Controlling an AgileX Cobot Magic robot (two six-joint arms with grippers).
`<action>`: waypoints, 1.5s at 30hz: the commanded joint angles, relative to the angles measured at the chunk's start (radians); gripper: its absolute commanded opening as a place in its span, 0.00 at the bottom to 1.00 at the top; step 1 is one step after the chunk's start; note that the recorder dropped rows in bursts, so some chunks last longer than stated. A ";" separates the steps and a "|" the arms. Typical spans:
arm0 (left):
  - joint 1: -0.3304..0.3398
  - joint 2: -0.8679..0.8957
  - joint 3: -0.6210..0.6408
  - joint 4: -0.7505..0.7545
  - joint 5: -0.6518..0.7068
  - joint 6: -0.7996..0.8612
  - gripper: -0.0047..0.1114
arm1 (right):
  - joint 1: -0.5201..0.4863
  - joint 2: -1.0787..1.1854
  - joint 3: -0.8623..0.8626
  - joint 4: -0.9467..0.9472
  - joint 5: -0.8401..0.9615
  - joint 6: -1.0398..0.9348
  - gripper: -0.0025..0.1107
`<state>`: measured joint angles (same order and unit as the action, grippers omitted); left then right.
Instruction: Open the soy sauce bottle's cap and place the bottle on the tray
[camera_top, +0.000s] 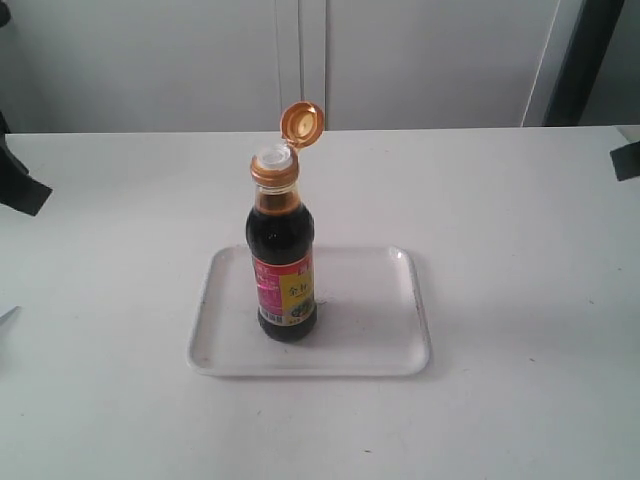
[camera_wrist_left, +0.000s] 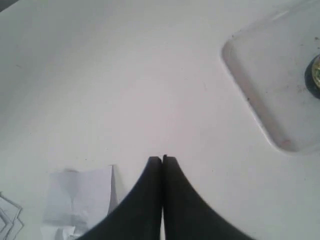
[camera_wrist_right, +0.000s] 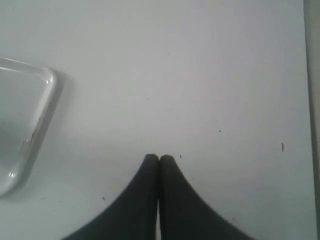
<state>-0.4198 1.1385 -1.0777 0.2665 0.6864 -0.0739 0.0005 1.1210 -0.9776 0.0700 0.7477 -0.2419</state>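
Note:
The soy sauce bottle (camera_top: 282, 262) stands upright on the white tray (camera_top: 380, 330), toward its left half. Its golden-orange cap (camera_top: 301, 123) is flipped open and tilted back on the hinge, with the white spout (camera_top: 272, 155) bare. In the left wrist view only an edge of the bottle's base (camera_wrist_left: 314, 74) shows on the tray (camera_wrist_left: 265, 75). My left gripper (camera_wrist_left: 162, 159) is shut and empty above bare table, well away from the tray. My right gripper (camera_wrist_right: 159, 157) is also shut and empty, with a tray corner (camera_wrist_right: 30, 100) off to one side.
White paper scraps (camera_wrist_left: 75, 200) lie on the table beside the left gripper. Dark arm parts (camera_top: 20, 185) show at the left edge of the exterior view, and another arm part (camera_top: 626, 160) at the right edge. A dark post (camera_top: 585, 60) rises behind the table's far edge.

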 joint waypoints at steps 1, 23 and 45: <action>0.002 -0.058 0.042 0.009 -0.008 -0.020 0.04 | 0.004 -0.061 0.012 0.018 -0.023 0.021 0.02; 0.002 -0.443 0.391 0.023 -0.309 -0.173 0.04 | 0.013 -0.576 0.343 0.098 -0.402 0.023 0.02; 0.000 -0.871 0.625 0.023 -0.380 -0.267 0.04 | 0.019 -0.860 0.560 0.136 -0.513 0.031 0.02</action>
<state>-0.4198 0.3007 -0.4641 0.2840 0.3236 -0.3312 0.0191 0.2705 -0.4305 0.2026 0.2544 -0.2042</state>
